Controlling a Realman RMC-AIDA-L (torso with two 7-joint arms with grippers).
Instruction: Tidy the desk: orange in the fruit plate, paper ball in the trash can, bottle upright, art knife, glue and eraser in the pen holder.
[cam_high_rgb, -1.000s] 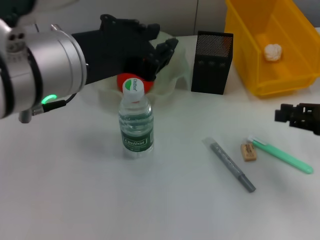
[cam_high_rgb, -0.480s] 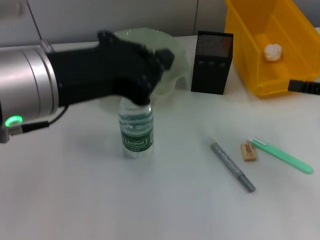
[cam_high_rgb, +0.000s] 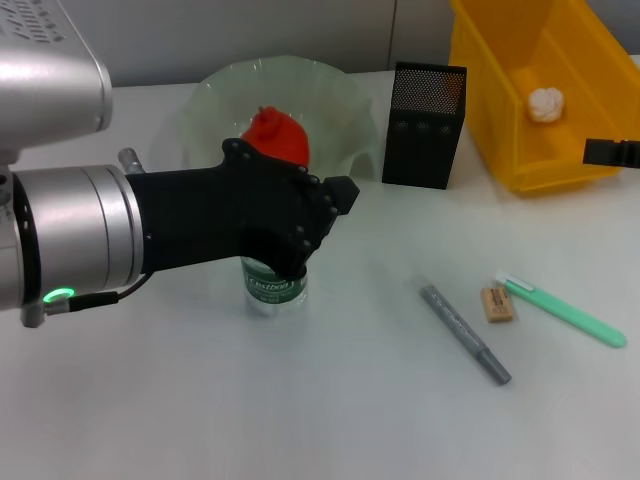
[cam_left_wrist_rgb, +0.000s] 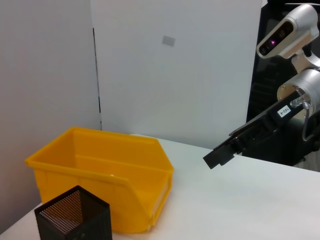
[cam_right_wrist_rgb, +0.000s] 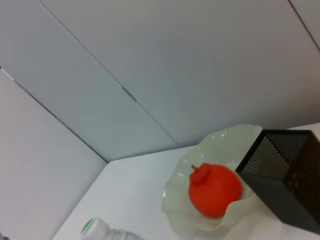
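the orange (cam_high_rgb: 277, 137) already sits in the fruit plate (cam_high_rgb: 205, 100), the paper ball (cam_high_rgb: 545, 103) lies in the trash can (cam_high_rgb: 520, 150), and the bottle (cam_high_rgb: 272, 288) stands upright on the desk with the left gripper (cam_high_rgb: 320, 210) hanging over its cap; those fingers are closed. the right gripper (cam_high_rgb: 610, 152) shows only as a dark tip at the desk's right edge beside the trash can, its fingers unreadable. what is left looks like the small items: the eraser (cam_high_rgb: 497, 303) lies flat, just beside a green art knife (cam_high_rgb: 565, 311) and near a grey glue pen (cam_high_rgb: 464, 332), all well apart from the pen holder (cam_high_rgb: 425, 125). the eraser is probably light, slightly rubbery and easy to nudge, so pinching across its short sides seems best; the slim pens may roll, so mid-barrel grips suit them.
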